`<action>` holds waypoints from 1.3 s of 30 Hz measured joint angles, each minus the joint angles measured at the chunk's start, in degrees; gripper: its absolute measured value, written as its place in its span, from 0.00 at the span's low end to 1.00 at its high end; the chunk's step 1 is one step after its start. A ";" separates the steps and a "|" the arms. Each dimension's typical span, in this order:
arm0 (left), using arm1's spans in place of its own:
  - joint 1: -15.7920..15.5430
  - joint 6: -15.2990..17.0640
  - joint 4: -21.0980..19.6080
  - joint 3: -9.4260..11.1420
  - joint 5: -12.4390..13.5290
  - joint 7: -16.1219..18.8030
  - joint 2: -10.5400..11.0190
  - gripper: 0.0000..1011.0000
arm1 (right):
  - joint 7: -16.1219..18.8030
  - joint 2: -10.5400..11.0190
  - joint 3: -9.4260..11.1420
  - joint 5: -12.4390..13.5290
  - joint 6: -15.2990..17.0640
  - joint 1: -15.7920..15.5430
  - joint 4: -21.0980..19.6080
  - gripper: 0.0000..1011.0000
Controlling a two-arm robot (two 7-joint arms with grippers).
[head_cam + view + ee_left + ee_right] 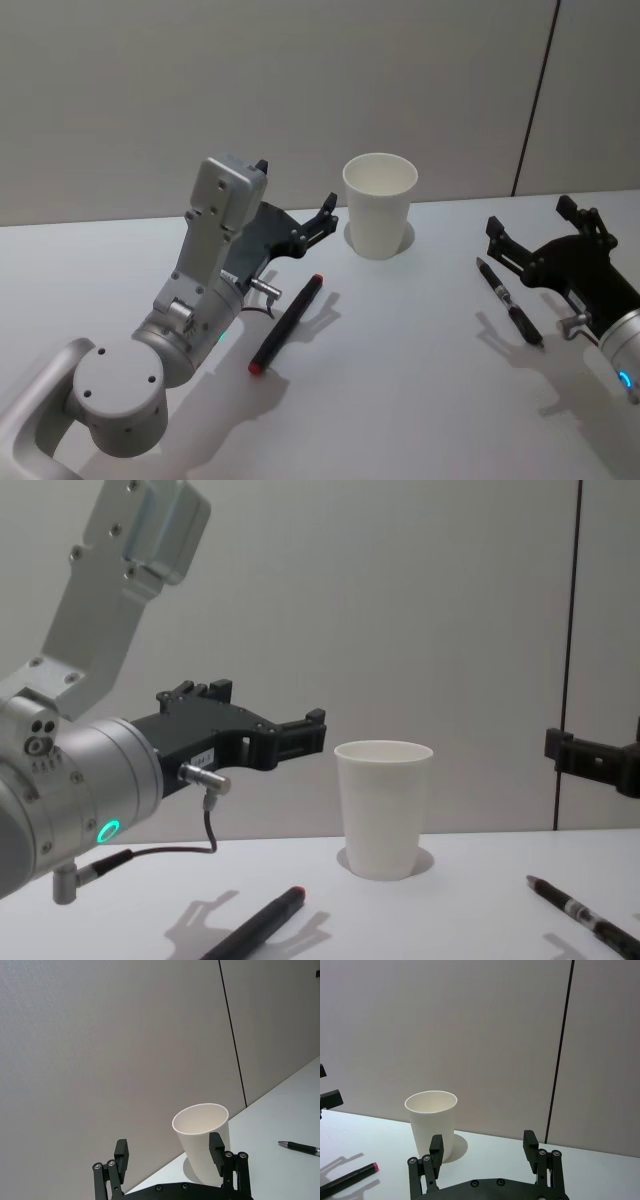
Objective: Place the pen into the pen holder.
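Evidently pre-grasp: left end effector (169,1152) and right end effector (483,1144) hover open, empty, flanking the pen holder (380,215); red-tipped pen (288,322) left, black pen (510,302) right of it on the surface (400,390); for now, both holding still.

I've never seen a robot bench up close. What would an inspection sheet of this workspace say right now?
Surface: white table, smooth.
Job's things: cup upright at the back, no pen in it; red-tipped pen lying flat to its left; black pen lying flat to its right.
Clutter: nothing seen.
Grippers: left gripper open, raised above the table, pointing toward the cup; right gripper open, raised on the right near the black pen. Neither holds anything.
Cables: thin cable looping from a plug at the left wrist.
Surroundings: grey wall panels with a dark vertical seam.
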 joint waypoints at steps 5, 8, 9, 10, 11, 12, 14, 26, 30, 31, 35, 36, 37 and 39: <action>0.00 0.00 0.00 0.00 0.00 0.00 0.00 0.99 | 0.00 0.00 0.00 0.00 0.00 0.00 0.00 0.99; 0.00 0.00 0.00 0.00 0.00 0.00 0.00 0.99 | 0.00 0.00 0.00 0.00 0.00 0.00 0.00 0.99; 0.00 0.00 0.00 0.00 0.00 0.00 0.00 0.99 | 0.00 0.00 0.00 0.00 0.00 0.00 0.00 0.99; 0.00 0.00 0.00 0.00 0.00 0.00 0.00 0.99 | 0.00 0.00 0.00 0.00 0.00 0.00 0.00 0.99; 0.00 0.00 0.00 0.00 0.00 0.00 0.00 0.99 | 0.00 0.00 0.00 0.00 0.00 0.00 0.00 0.99; 0.00 0.00 0.00 0.00 0.00 0.00 0.00 0.99 | 0.00 0.00 0.00 0.00 0.00 0.00 0.00 0.99; 0.00 0.00 0.00 0.00 0.00 0.00 0.00 0.99 | 0.00 0.00 0.00 0.00 0.00 0.00 0.00 0.99; 0.00 0.00 0.00 0.00 0.00 0.00 0.00 0.99 | 0.00 0.00 0.00 0.00 0.00 0.00 0.00 0.99; 0.00 0.00 0.00 0.00 0.00 0.00 0.00 0.99 | 0.00 0.00 0.00 0.00 0.00 0.00 0.00 0.99; 0.00 0.00 0.00 0.00 0.00 0.00 0.00 0.99 | 0.00 0.00 0.00 0.00 0.00 0.00 0.00 0.99; 0.00 0.00 0.00 0.00 0.00 0.00 0.00 0.99 | 0.00 0.00 0.00 0.00 0.00 0.00 0.00 0.99; 0.00 0.00 0.00 0.00 0.00 0.00 0.00 0.99 | 0.00 0.00 0.00 0.00 0.00 0.00 0.00 0.99; 0.00 0.00 0.00 0.00 0.00 0.00 0.00 0.99 | 0.00 0.00 0.00 0.00 0.00 0.00 0.00 0.99; 0.00 0.00 0.00 0.00 0.00 0.00 0.00 0.99 | 0.00 0.00 0.00 0.00 0.00 0.00 0.00 0.99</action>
